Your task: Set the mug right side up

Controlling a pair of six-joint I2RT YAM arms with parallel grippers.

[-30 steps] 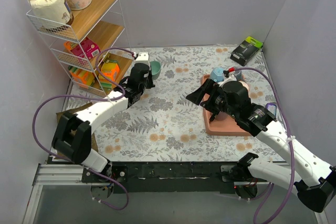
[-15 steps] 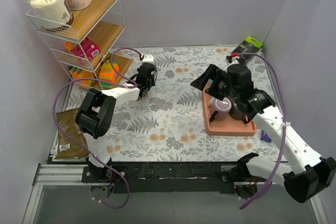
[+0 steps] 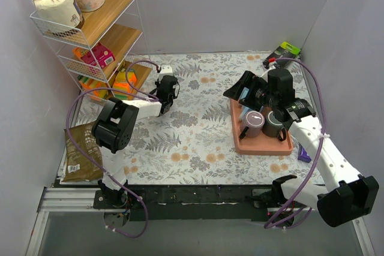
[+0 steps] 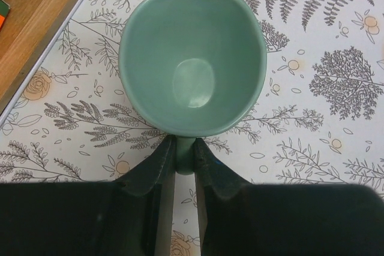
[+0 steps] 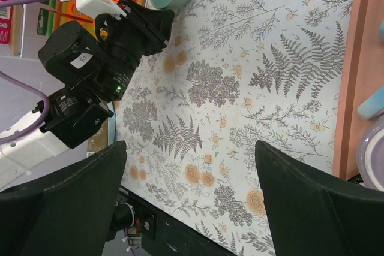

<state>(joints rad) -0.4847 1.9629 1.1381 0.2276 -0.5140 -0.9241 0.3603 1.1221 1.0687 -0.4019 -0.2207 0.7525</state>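
Your left tool (image 4: pixel 183 161) is clenched on the handle of the green mug (image 4: pixel 192 58), just beside the wooden shelf (image 4: pixel 36 16) at the far left of the floral counter (image 4: pixel 318 46). The mug's mouth faces up and its long axis is upright, with the handle pointing back at the tool. Its base is hidden beneath its own bowl, and from overhead the arm screens most of it. Your right tool (image 5: pixel 191 148) hangs spread wide, holding nothing, at the pink tray's (image 3: pixel 264 146) edge.

Lab mock-up of home: white partition walls (image 3: pixel 240 4), floral tablecloth (image 3: pixel 192 136), wire shelf (image 3: pixel 117 5) holding toilet rolls (image 3: pixel 55 3).
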